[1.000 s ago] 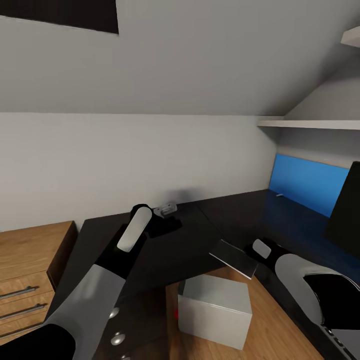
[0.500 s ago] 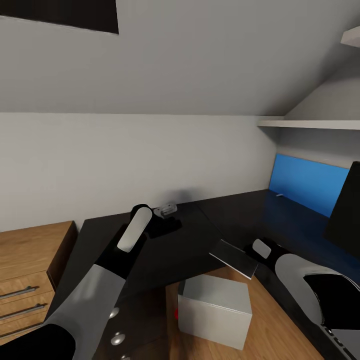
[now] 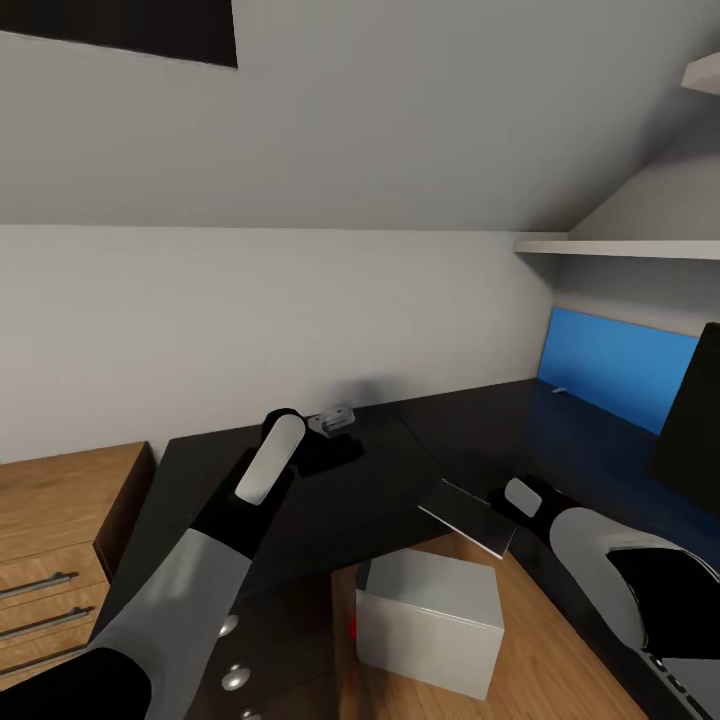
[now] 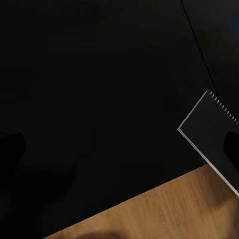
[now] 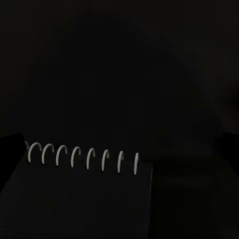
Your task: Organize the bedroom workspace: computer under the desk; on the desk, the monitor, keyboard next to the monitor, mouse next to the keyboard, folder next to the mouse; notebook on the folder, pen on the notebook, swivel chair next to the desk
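notebook (image 3: 468, 517) at inner corner of desk (image 3: 340, 500), partly overhanging above computer (image 3: 430, 620), spiral edge facing right gripper (image 3: 522, 497), touching it, nearer than left gripper (image 3: 335, 440); jaw states unreadable.

Spiral-bound notebook (image 4: 209, 132) (dark grey) overhanging the glossy black desk (image 4: 99, 99) edge, above wooden floor (image 4: 164, 211).

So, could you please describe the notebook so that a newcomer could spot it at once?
Find the black desk and go to its inner corner above the pale computer. The notebook juts over that edge, at the right gripper: a thin grey rectangle with spiral rings.
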Tool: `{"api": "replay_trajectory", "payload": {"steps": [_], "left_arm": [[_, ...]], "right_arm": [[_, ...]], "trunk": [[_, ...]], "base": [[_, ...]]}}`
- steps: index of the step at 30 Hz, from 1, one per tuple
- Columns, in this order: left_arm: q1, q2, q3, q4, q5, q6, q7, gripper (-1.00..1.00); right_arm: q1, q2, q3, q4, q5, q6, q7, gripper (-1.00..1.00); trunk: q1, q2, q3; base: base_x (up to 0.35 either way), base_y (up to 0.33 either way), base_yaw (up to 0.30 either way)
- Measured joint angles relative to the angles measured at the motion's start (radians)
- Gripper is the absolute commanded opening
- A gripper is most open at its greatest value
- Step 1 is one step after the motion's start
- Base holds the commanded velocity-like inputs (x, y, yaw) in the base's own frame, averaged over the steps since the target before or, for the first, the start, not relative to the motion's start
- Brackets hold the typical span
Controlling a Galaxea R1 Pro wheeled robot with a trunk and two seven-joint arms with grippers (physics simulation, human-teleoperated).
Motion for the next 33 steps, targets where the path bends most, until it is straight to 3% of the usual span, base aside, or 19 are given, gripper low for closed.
{"api": "replay_trajectory", "payload": {"steps": [15,17,27,33], "left_arm": [[0.0,-0.001,0.0,0.0,0.003,0.0,0.002,1.0],[0.0,0.0,0.0,0.0,0.004,0.0,0.002,1.0],[0.0,-0.001,0.0,0.0,0.003,-0.002,0.003,1.0],[0.0,0.0,-0.004,0.0,0.002,-0.019,0.003,1.0]], "right_arm": [[0.0,0.002,0.0,0.013,-0.004,-0.034,-0.005,1.0],[0.001,0.002,-0.018,0.015,-0.014,-0.055,-0.004,1.0],[0.001,0.003,-0.014,0.012,-0.017,-0.089,-0.004,1.0],[0.001,0.038,-0.01,-0.005,-0.014,-0.09,-0.003,1.0]], "trunk": [[0.0,0.0,0.0],[-0.007,0.014,0.006],[-0.046,0.084,0.037],[-0.069,0.126,0.056]], "base": [[0.0,0.0,0.0],[0.0,0.0,0.0],[0.0,0.0,0.0],[0.0,0.0,0.0]]}}
